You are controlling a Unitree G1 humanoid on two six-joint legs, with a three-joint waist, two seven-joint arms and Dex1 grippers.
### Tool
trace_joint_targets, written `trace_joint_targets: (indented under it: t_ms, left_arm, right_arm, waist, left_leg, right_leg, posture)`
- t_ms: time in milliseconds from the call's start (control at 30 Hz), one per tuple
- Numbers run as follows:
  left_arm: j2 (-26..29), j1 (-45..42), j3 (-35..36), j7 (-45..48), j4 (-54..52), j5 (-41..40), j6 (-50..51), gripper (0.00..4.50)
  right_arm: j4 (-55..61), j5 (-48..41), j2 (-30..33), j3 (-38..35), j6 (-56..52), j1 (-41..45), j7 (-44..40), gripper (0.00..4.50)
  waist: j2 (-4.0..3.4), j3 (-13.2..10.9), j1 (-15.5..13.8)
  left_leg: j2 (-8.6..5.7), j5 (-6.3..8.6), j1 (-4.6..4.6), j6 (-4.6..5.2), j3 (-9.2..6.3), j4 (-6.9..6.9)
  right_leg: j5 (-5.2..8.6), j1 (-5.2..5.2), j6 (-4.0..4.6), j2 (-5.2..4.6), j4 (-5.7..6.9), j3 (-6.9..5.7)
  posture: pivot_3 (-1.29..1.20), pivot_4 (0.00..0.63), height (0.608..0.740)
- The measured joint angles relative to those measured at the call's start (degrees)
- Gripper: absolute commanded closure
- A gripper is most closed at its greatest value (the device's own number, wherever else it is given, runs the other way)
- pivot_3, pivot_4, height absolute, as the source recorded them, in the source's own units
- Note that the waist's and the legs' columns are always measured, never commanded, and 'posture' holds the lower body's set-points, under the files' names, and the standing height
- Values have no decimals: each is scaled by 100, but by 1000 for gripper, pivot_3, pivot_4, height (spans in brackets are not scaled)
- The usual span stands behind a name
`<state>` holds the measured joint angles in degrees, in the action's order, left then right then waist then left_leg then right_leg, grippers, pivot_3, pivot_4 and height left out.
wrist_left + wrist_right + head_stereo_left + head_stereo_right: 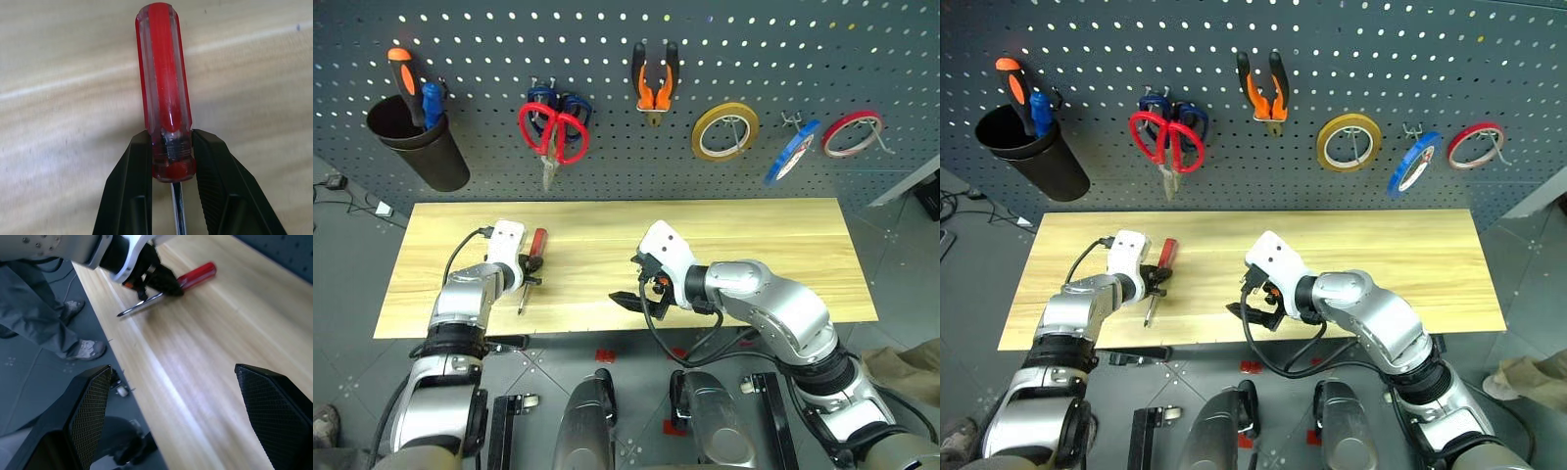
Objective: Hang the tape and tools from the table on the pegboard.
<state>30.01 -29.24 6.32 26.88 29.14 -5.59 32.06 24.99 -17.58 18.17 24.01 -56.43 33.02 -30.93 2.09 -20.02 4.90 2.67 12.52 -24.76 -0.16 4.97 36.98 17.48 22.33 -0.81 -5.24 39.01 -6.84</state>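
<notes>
Red-handled screwdriver: translucent red plastic handle, fluted, slim steel shaft. Lies flat on light wood-grain bench, left part, near front edge. Long axis roughly front-to-back; handle toward pegboard, tip toward bench front edge.
Left claw: ribbed black fingers narrow, pressed on both sides of handle collar.
Right claw: wide apart, empty, above bench mid-front.

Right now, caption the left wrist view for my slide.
Left gripper closed on the red-handled screwdriver at the handle's base, on the table.
</notes>
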Motion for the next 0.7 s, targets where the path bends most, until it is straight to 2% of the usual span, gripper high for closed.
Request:
trace_joint_targets:
  t_ms: [200, 400, 533, 633, 700]
  left_arm:
    - [5, 1080, 507, 242, -1568, -586, 65, 3643]
    - [200, 2119, 1613, 618, -3929, -1607, 34, 3643]
    - [606, 2111, 2380, 927, -4802, -2684, 396, 3643]
    - [1073, 1759, 2857, 1029, -4819, -3264, 629, 3643]
    - [1437, 1230, 3104, 1010, -4556, -3421, 620, 3643]
  right_arm:
    - [111, 61, 59, -57, 967, -216, -180, 205]
    - [281, 58, 93, -139, 1486, -246, -382, 205]
    - [270, 57, 46, -254, 1580, -179, -391, 205]
    - [214, 54, 26, -294, 1592, -61, -396, 205]
    - [178, 33, -45, -385, 1551, 25, -396, 205]
  waist:
    - [19, 12, 3]
    - [53, 127, 6]
    - [59, 211, -4]
    - [63, 260, -15]
    - [64, 266, -25]
  left_leg:
    - [2, -2, -4, -4, -4, 0]
    - [2, -4, -5, -8, -9, 0]
    - [1, -7, -4, -11, -16, 2]
    - [1, -8, -2, -11, -20, 4]
    - [1, -10, -2, -12, -23, 4]
  right_leg:
    - [0, 0, 1, 0, -3, -4]
    - [-1, -3, 1, 0, -2, -9]
    - [-2, -4, 2, 1, 6, -10]
    - [-3, -5, 3, 5, 12, -12]
    - [-4, -4, 5, 8, 16, -13]
  posture:
    - [-240, 239, 740]
    - [-212, 212, 740]
    - [-195, 208, 740]
    - [-191, 208, 740]
    - [-191, 206, 740]
